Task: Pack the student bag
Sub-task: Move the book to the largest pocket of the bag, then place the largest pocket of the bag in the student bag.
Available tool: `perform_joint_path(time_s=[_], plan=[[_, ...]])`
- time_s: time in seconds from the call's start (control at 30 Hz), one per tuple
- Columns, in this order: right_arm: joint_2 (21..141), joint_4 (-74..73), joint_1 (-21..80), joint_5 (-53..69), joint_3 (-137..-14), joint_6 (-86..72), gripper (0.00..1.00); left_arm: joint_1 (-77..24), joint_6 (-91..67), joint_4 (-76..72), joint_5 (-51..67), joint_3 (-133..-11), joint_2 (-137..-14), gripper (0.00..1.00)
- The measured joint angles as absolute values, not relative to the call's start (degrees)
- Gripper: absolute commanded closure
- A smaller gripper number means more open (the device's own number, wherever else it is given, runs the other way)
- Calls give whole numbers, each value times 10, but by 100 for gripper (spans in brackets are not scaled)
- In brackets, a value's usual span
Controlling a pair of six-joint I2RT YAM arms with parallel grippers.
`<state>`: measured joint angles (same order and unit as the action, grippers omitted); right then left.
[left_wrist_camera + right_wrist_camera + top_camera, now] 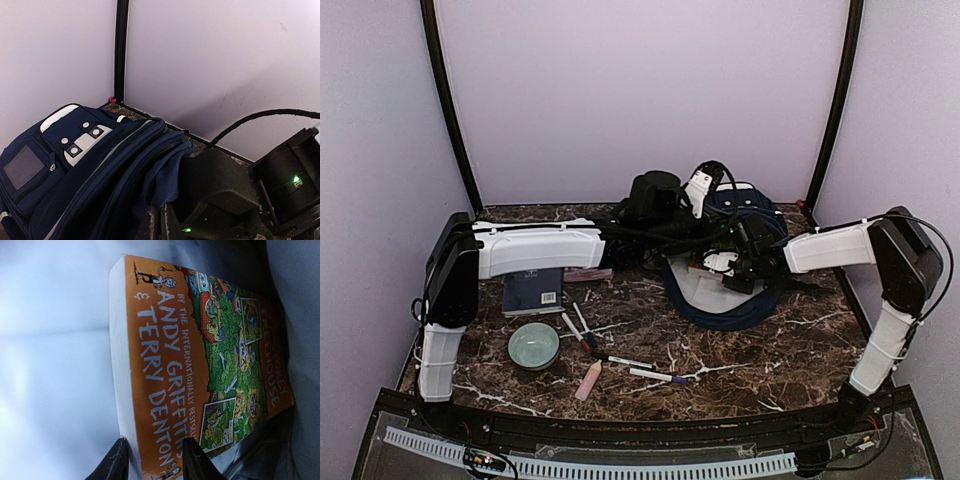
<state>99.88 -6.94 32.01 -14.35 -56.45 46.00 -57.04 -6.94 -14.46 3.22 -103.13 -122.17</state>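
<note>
One orange paperback book pinched in right hand; slide it flat, deep into large navy-blue fabric student bag; left hand closed at rim.

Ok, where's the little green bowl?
In the top view, the pale green bowl sits on the left side of the table. It is just in front of the navy-blue book and left of the scattered markers.
</note>
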Motion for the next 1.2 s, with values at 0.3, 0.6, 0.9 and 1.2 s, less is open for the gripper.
perform_joint_path(time_s=[0.3, 0.6, 0.9, 1.2], plan=[[1066, 15, 311, -209, -600, 475, 64, -563, -80, -145, 39, -1031, -1221, 100], [1076, 80, 299, -267, -587, 486, 64, -564, -84, -145, 51, -1031, -1221, 100], [1063, 53, 278, -256, -587, 459, 61, -565, -89, -150, 54, -1031, -1221, 100], [869, -118, 296, -89, -531, 415, 56, -558, -99, -137, 63, -1038, -1223, 100]])
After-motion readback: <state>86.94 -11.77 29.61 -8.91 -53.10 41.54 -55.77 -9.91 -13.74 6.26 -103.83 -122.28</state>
